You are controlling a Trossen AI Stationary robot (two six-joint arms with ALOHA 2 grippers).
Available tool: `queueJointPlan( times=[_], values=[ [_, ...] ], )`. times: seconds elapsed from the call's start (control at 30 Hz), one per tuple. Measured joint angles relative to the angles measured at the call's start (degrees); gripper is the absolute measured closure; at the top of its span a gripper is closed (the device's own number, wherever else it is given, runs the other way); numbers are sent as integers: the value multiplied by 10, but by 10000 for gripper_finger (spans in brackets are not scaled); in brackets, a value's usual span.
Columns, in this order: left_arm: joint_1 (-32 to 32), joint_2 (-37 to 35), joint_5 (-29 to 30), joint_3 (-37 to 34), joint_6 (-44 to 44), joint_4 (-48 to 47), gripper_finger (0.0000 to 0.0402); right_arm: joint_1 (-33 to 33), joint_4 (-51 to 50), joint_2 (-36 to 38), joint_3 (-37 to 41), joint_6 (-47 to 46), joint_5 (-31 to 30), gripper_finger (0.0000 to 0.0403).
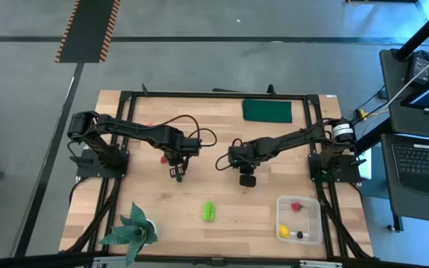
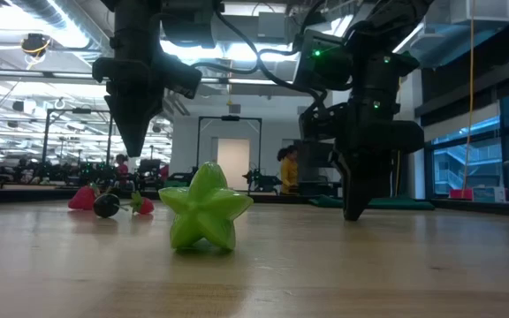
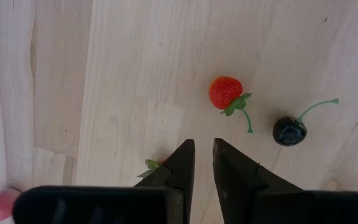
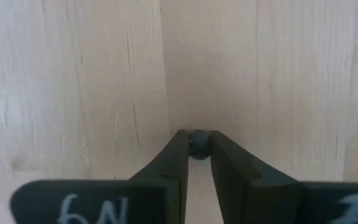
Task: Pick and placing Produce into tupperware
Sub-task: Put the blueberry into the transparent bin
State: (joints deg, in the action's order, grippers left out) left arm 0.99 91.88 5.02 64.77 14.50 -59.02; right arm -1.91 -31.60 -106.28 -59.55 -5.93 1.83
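My right gripper (image 1: pixel 247 179) stands at mid-table with its tips down at the wood (image 2: pixel 353 212), shut on a tiny dark berry (image 4: pixel 198 144). My left gripper (image 1: pixel 178 176) hangs slightly open above the table (image 2: pixel 134 150) with nothing between its fingers. Below and beyond it lie a red strawberry (image 3: pixel 225 92), a dark stemmed berry (image 3: pixel 289 130) and a second strawberry (image 3: pixel 153 165) half hidden by a finger. A green ridged star-shaped fruit (image 1: pixel 209 211) rests on the wood near the front. The clear tupperware (image 1: pixel 313 221) at the front right holds a red berry (image 1: pixel 296 206), a yellow lemon (image 1: pixel 284 231) and a dark berry (image 1: pixel 299 235). My right gripper pinches the tiny dark berry (image 4: pixel 198 145) between the very ends of its two fingers. The fingers come from above, pointing steeply down. Their tips are down at the table top; whether the berry rests on the wood I cannot tell.
A flat dark green rectangle (image 1: pixel 267 110) lies at the far edge. A leafy potted plant (image 1: pixel 132 231) stands at the front left corner. A pink piece (image 3: pixel 2 202) lies on the wood near the left arm. Bare wood lies between the star-shaped fruit and the tupperware.
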Motion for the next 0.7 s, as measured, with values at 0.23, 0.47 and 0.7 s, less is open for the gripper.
queueJointPlan(
  times=[0.23, 0.47, 0.7],
  values=[
    [0, 0, 0, 0, 0, 0, 337, -2, -73, 53, 6, -51, 29, 346],
    [0, 0, 0, 0, -1, 4, 328, -18, -178, 167, 2, -212, 85, 347],
    [0, 0, 0, 0, -1, 14, 333, -93, -240, 297, 1, -443, 107, 347]
  ],
)
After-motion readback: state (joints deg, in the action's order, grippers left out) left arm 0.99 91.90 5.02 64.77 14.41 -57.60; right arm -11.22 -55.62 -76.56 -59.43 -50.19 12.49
